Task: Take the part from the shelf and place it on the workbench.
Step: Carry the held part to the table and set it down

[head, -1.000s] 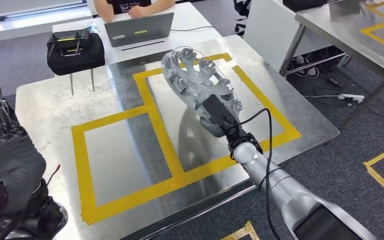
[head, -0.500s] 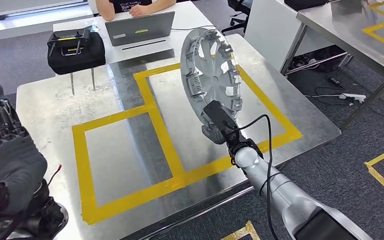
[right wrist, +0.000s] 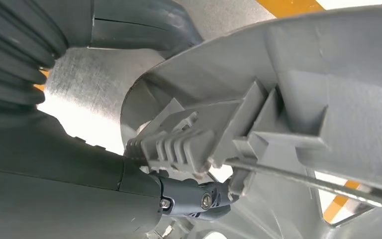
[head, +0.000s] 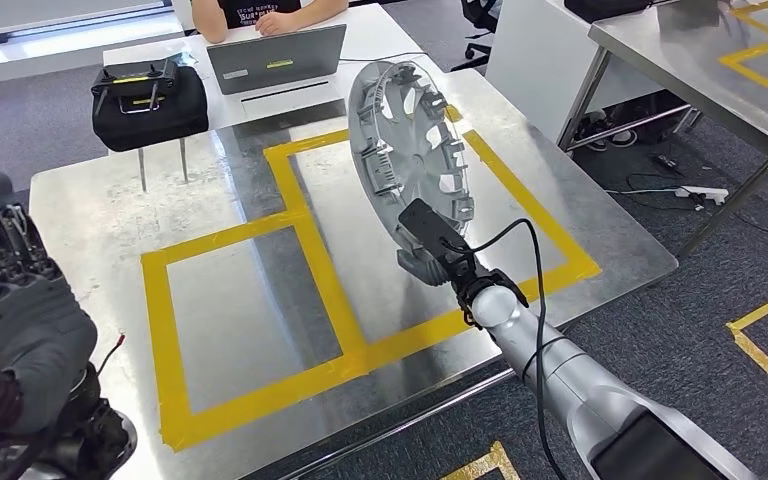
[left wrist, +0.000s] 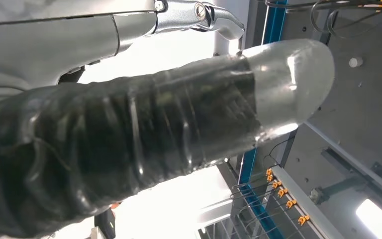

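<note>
The part is a silver wheel cover (head: pixel 410 140), held nearly on edge above the right yellow-taped box of the steel workbench (head: pixel 90 220). My right hand (head: pixel 430 250) grips its lower rim from below, mostly hidden behind the black wrist camera. Up close, the right hand (right wrist: pixel 74 184) clamps the grey ribbed rim and clip of the cover (right wrist: pixel 303 74), with dark fingers (right wrist: pixel 129 22) wrapped over the far side. My left hand (head: pixel 10 310) is raised at the near left corner with its fingers upright and apart, holding nothing. One dark taped finger (left wrist: pixel 179 114) crosses the left wrist view.
A black bag (head: pixel 150 95) and a grey laptop (head: pixel 275 58) stand on the white table behind the workbench, where a person (head: pixel 260 10) sits. A second steel table (head: pixel 700 60) stands at the right, with cables and a power strip (head: pixel 695 193) on the floor.
My right hand has turned the wheel cover from a slanted lie to nearly on edge and shifted it slightly right and towards the back. The left hand has hardly moved.
</note>
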### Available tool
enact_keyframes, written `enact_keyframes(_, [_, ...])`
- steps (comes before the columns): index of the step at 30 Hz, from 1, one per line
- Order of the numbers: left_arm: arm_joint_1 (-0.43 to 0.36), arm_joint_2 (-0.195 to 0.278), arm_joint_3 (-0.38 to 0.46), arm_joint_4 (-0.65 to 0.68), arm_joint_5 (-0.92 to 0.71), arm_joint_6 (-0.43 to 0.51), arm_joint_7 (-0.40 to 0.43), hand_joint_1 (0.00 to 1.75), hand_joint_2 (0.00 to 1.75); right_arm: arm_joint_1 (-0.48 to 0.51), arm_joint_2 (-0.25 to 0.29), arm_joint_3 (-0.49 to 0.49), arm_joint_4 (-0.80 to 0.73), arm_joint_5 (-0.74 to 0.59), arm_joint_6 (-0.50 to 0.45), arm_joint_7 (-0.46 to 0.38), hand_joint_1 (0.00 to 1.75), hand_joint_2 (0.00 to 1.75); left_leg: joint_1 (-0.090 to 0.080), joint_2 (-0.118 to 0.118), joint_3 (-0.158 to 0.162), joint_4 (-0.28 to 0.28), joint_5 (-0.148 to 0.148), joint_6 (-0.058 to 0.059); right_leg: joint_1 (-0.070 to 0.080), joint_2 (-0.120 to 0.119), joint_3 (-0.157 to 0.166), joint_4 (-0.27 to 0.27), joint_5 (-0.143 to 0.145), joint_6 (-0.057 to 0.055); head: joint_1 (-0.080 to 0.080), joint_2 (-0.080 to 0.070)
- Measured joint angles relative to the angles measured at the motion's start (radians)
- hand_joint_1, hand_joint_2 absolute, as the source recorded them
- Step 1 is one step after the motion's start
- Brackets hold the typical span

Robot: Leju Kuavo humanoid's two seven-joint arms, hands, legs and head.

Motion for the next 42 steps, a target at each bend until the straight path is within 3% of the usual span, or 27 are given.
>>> enact_keyframes(3, [0.000,0.000,-0.001,0.000,0.000,0.000,0.000,0.00,0.00,-0.001,-0.001,0.007,0.000,0.005,-0.006,0.001,0.00,0.00,0.000,0.000,0.000,0.000,0.000,0.000,0.000,0.000,0.000,0.000,0.000,0.000,0.000,0.000])
enact_keyframes(6, [0.001,0.000,-0.001,0.000,-0.001,0.000,0.000,0.00,0.00,-0.001,-0.002,0.009,0.000,0.010,-0.017,0.000,1.31,0.00,0.000,0.000,0.001,0.000,0.000,0.000,0.000,0.000,0.001,0.000,0.000,0.000,0.000,0.000])
enact_keyframes(7, [0.001,0.000,-0.001,0.000,-0.001,0.000,0.000,0.00,0.00,-0.001,-0.002,0.010,0.000,0.011,-0.021,-0.001,1.31,0.00,0.000,0.000,0.001,0.000,0.000,0.000,0.000,0.000,0.001,0.000,0.000,0.000,0.000,0.000])
enact_keyframes(10, [0.001,0.000,-0.002,0.000,-0.001,0.000,0.000,0.00,0.00,0.001,-0.003,0.015,0.000,0.017,-0.031,-0.004,0.00,0.00,0.000,0.000,0.001,0.000,0.000,0.000,0.000,0.000,0.001,0.000,-0.001,0.000,0.001,0.000])
enact_keyframes(18, [0.007,0.000,-0.004,0.000,-0.006,-0.002,-0.001,0.00,0.00,0.028,-0.016,0.021,-0.037,0.096,-0.058,-0.004,0.00,0.00,0.000,0.000,0.001,0.000,0.000,0.000,0.000,0.000,0.001,0.000,0.000,0.000,0.001,0.000])
enact_keyframes(21, [0.020,0.000,-0.006,0.000,-0.019,-0.002,0.000,0.00,0.00,0.054,-0.027,0.024,-0.081,0.189,-0.086,0.026,0.00,0.00,0.000,-0.001,-0.001,0.000,0.000,0.000,0.000,0.000,0.000,0.000,0.000,0.000,0.001,0.000])
enact_keyframes(24, [0.037,0.000,-0.009,-0.002,-0.041,0.001,0.010,0.00,0.00,0.089,-0.046,0.026,-0.156,0.369,-0.108,0.117,0.00,0.00,-0.001,-0.002,-0.003,0.000,0.001,0.001,0.000,-0.002,-0.002,0.000,-0.001,0.001,0.001,0.000])
enact_keyframes(28, [0.069,0.000,-0.013,-0.004,-0.065,0.008,0.028,0.00,0.00,0.119,-0.095,0.034,-0.319,0.653,-0.044,0.303,0.00,0.00,-0.001,-0.003,-0.007,0.000,0.000,0.001,-0.001,-0.002,-0.006,0.000,-0.001,0.001,0.001,0.000])
enact_keyframes(31, [0.090,-0.001,-0.015,-0.006,-0.071,0.012,0.033,0.00,0.00,0.126,-0.128,0.035,-0.433,0.768,0.032,0.384,0.00,0.00,-0.001,-0.003,-0.010,0.000,0.000,0.001,-0.001,-0.002,-0.009,0.000,-0.001,0.001,0.001,0.000])
enact_keyframes(37, [0.115,-0.001,-0.018,-0.006,-0.071,0.015,0.033,0.00,0.00,0.118,-0.183,0.037,-0.613,0.829,0.135,0.443,0.00,0.00,-0.001,-0.003,-0.013,0.000,0.000,0.001,-0.001,-0.002,-0.011,0.000,-0.002,0.002,0.001,0.000])
enact_keyframes(42, [0.120,-0.001,-0.018,-0.006,-0.071,0.013,0.032,0.00,0.00,0.111,-0.193,0.037,-0.646,0.829,0.154,0.452,0.00,0.00,-0.001,-0.003,-0.013,0.000,0.000,0.001,-0.001,-0.002,-0.011,0.000,-0.002,0.002,0.001,0.000])
